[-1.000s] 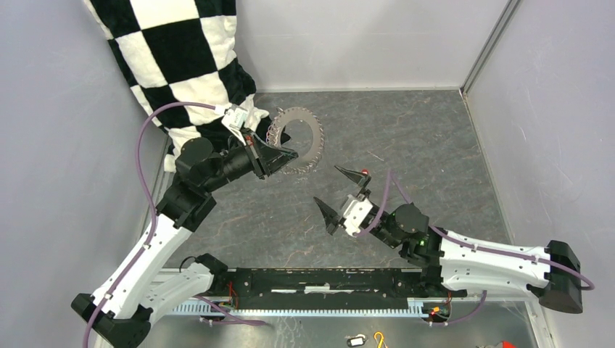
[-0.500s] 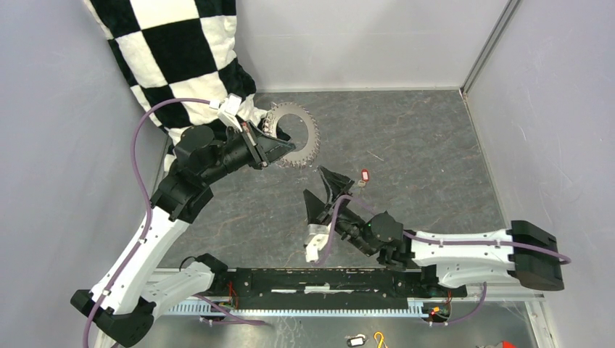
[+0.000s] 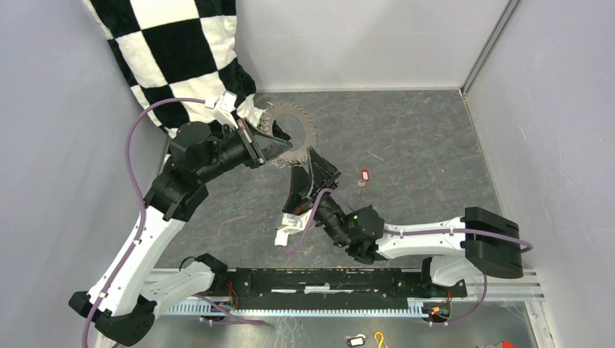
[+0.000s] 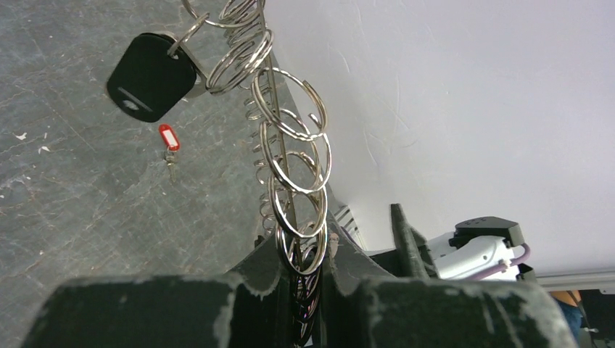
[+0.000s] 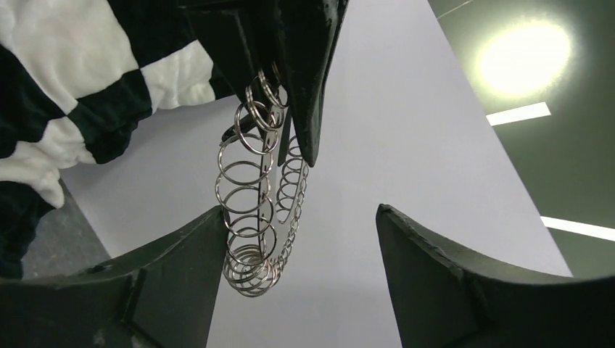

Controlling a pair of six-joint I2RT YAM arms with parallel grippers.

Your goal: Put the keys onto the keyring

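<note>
Keyring held off the table, pinched edge-on in the nearly closed left gripper, its lower arc hidden between the fingers; black key hangs on it, blade hidden; red key lies apart on the table; right gripper gapes wide and empty just beside it.

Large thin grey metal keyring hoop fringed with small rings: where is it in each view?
Top external: keyring upper centre-left, beside the black-and-white checkered cloth.
Left wrist: keyring runs from top centre down into the fingers at the bottom.
Right wrist: keyring hangs left of centre.
Shared landmark: the left gripper, clamped on the hoop in all three views.
</note>
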